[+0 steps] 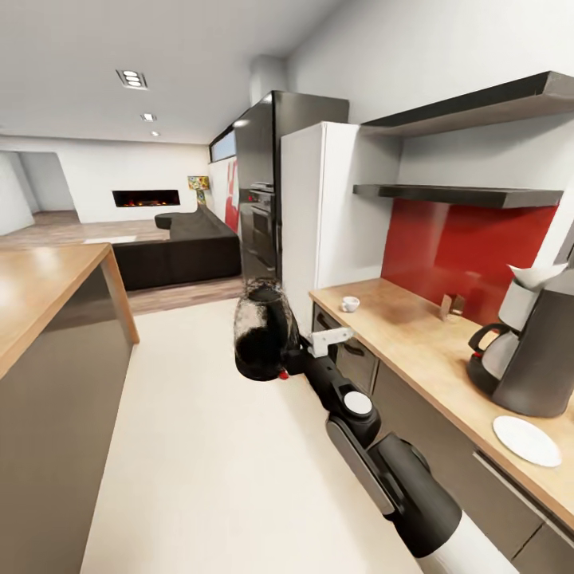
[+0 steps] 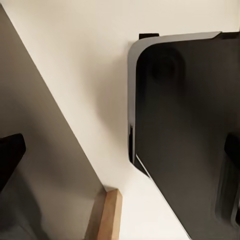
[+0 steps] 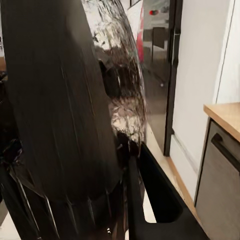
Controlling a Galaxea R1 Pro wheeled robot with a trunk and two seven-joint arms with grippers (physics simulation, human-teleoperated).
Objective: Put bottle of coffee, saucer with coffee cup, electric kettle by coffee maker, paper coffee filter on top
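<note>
- While the right arm reaches over open pale floor, the head view shows the electric kettle [image 1: 263, 333] held out at its end, off the kitchen countertop [image 1: 414, 343] edge; the coffee maker [image 1: 536, 351], saucer [image 1: 527, 440] and coffee cup [image 1: 350, 303] sit on that countertop.
- Left wrist view: floor beside a dark panel; left claw's spread unreadable.
- Right wrist view: the right gripper [image 3: 131, 165] pinches the kettle.
</note>
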